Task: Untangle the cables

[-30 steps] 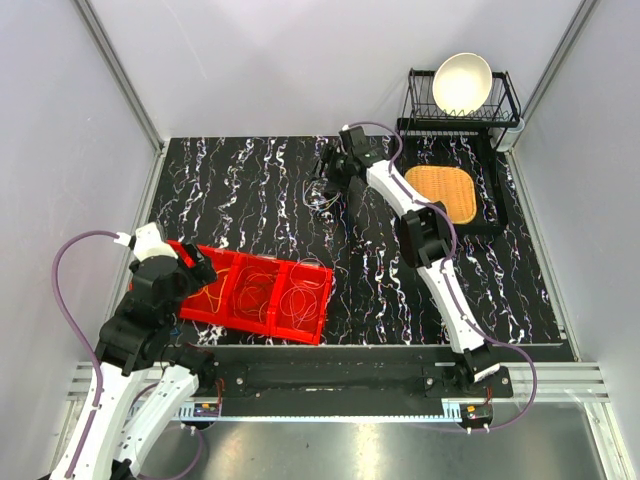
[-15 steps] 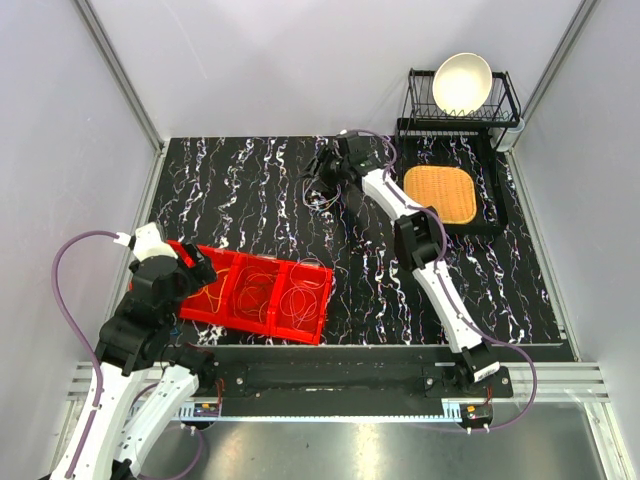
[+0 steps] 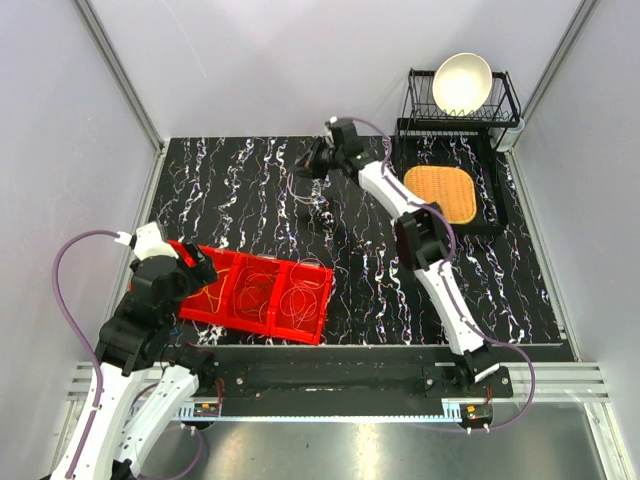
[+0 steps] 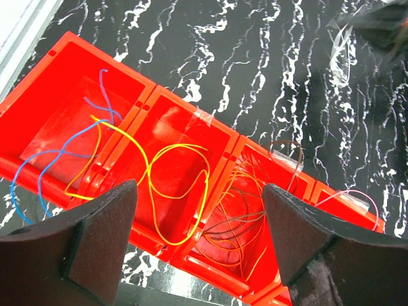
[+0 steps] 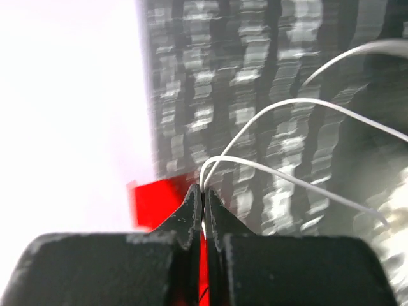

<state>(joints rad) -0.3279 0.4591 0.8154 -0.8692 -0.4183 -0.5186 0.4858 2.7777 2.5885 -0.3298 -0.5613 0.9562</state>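
My right gripper (image 3: pixel 307 163) is far out over the black marbled table, shut on a thin white cable (image 5: pixel 288 104) pinched at its fingertips (image 5: pixel 204 193). The cable's loops (image 3: pixel 303 196) trail away to the right, and in the top view they hang below the gripper. My left gripper (image 4: pixel 201 236) hovers open over the red tray (image 4: pixel 224 136), holding nothing. In the tray's compartments lie a yellow cable (image 4: pixel 205 191), a blue cable (image 4: pixel 38 167), orange and brown cables (image 4: pixel 232 222) and a pink cable (image 4: pixel 357 192).
The red tray (image 3: pixel 318 330) lies near the table's front left. A black dish rack holding a white bowl (image 3: pixel 462 82) stands at the back right, with a woven mat (image 3: pixel 447 192) in front of it. Grey walls close in the table.
My right gripper has shut on the white cable and moved left and towards the back, drawing the cable with it. The left arm has not moved.
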